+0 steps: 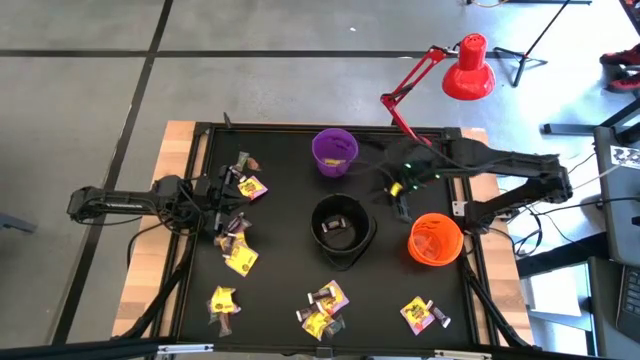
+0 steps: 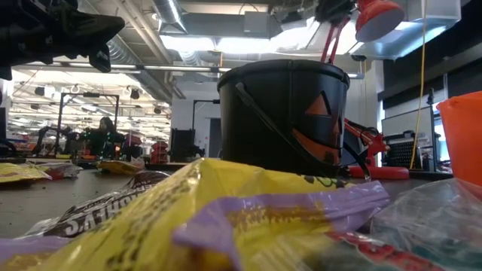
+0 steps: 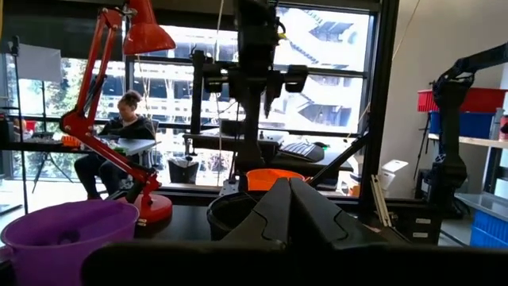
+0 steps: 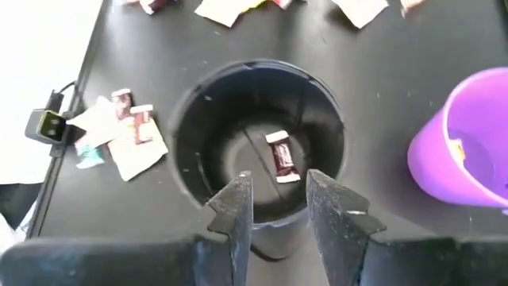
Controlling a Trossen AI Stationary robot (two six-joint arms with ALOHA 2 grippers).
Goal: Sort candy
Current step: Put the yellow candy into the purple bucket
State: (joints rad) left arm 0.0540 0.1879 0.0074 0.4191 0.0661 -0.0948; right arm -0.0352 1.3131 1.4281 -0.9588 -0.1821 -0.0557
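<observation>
Wrapped candy lies scattered on the black mat: yellow and brown pieces at the left and along the near edge. One brown piece lies on the floor of the black bowl. My right gripper hangs above the mat just right of that bowl, tilted down toward it. It is open, with nothing visible between its fingers. My left gripper is shut over the left candies and points about level.
A purple bowl stands at the far middle and an orange bowl at the right. A red desk lamp stands at the far right edge. A person sits beyond the table in the left wrist view.
</observation>
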